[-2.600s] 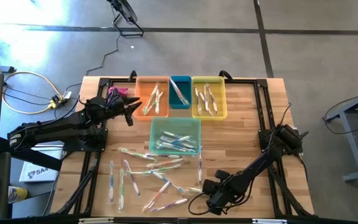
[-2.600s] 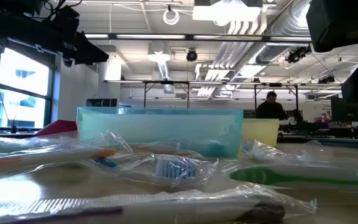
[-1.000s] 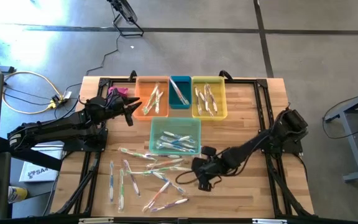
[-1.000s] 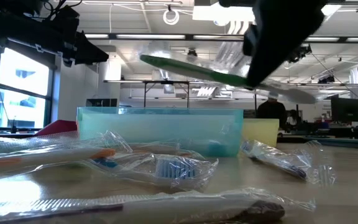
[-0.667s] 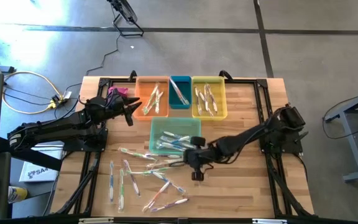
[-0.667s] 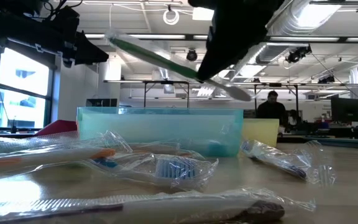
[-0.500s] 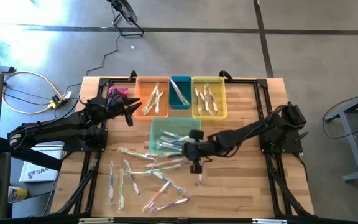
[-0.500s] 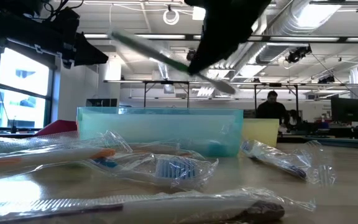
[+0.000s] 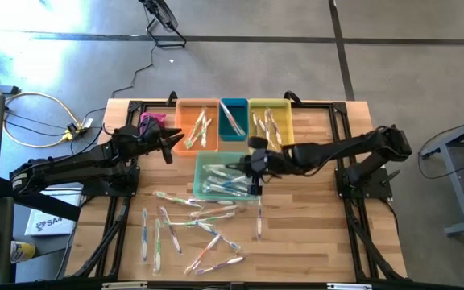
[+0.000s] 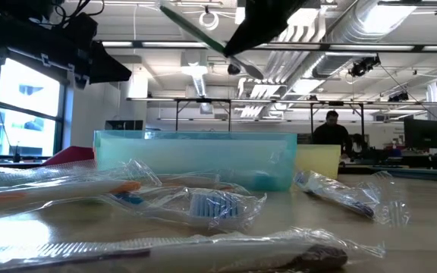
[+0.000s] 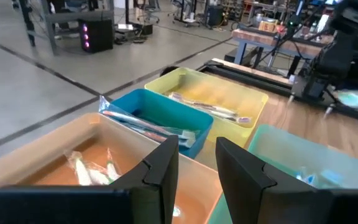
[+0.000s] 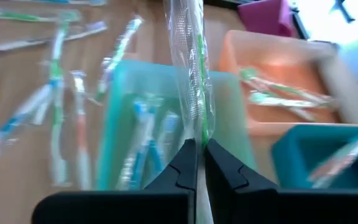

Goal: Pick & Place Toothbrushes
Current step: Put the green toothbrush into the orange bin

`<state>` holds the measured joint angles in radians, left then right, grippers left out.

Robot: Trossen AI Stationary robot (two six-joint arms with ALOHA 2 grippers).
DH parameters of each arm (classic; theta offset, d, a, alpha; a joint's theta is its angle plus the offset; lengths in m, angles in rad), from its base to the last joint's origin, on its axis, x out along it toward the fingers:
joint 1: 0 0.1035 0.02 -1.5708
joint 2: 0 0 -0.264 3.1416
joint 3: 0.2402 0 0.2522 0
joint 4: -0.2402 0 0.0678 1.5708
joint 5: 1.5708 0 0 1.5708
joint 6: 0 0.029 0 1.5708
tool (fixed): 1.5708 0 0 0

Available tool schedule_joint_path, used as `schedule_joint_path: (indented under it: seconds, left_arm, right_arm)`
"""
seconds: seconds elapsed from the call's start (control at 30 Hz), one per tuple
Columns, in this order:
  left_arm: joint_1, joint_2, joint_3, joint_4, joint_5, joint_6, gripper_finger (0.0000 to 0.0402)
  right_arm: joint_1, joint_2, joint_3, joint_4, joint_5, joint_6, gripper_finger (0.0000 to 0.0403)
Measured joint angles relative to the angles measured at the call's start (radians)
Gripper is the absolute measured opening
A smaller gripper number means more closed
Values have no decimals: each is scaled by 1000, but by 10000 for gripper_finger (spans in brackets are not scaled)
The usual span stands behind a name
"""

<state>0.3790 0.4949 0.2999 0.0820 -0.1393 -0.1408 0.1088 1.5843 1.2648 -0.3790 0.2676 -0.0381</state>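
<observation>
Now pinched at one end by the right gripper, wrapped green toothbrush reaching ahead above the teal bin. Probably light, stiff, crinkly-slick; best gripped mid-handle. Left gripper parted, empty.

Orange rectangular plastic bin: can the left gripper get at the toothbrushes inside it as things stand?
Probably yes: the left gripper hovers at the orange bin, whose top is uncovered above its toothbrushes.

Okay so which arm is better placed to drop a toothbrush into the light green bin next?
The right. The right gripper is shut on a wrapped green toothbrush above the light green bin. The left gripper is empty, beside the orange bin.
</observation>
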Motion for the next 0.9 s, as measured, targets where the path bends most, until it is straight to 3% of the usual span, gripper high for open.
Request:
schedule_joint_path:
  seconds: [0.23,0.43,0.73,0.9]
  left_arm:
    - [0,37,0,-11,0,-26,104]
    - [0,81,0,27,1,-26,104]
    - [0,174,0,247,4,19,104]
    - [0,243,0,382,113,57,104]
  right_arm:
    - [-122,-45,0,-16,-29,-124,4]
    - [-237,-78,0,-20,-181,-211,4]
    - [-398,-62,0,3,-428,-317,4]
    - [-443,-60,0,78,-499,-329,4]
